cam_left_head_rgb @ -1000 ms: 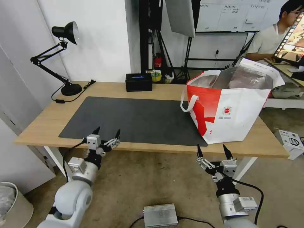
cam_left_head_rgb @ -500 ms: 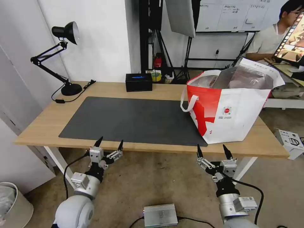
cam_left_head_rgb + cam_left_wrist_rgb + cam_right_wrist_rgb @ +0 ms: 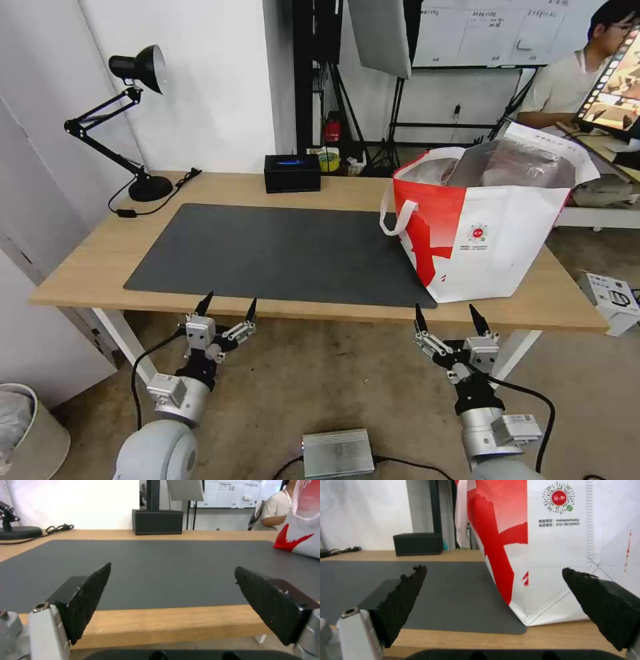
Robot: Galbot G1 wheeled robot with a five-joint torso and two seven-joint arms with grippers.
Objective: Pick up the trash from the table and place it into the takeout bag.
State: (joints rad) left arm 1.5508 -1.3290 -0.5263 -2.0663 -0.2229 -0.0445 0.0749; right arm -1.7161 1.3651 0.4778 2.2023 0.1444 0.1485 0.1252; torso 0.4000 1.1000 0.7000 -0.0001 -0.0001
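Observation:
The takeout bag [image 3: 490, 220], white and red with foil lining, stands upright on the right end of the table [image 3: 87, 263]; its side with the round red logo faces my right wrist view [image 3: 560, 542]. No trash shows on the tabletop or the dark grey mat [image 3: 287, 250]. My left gripper [image 3: 228, 307] hangs open just off the table's front edge, below the mat's left part, nothing between its pads [image 3: 90, 597]. My right gripper [image 3: 448, 317] is open too, in front of the table edge under the bag, with empty pads [image 3: 401, 600].
A black tissue box [image 3: 292, 173] sits at the table's back edge. A black desk lamp [image 3: 137, 120] with its cord stands at the back left. A grey metal box [image 3: 338, 453] lies on the floor between my arms. A person sits behind the bag at another desk.
My left gripper has drawn back from over the table's front edge and dropped lower, in front of it. The right arm and the bag have stayed put.

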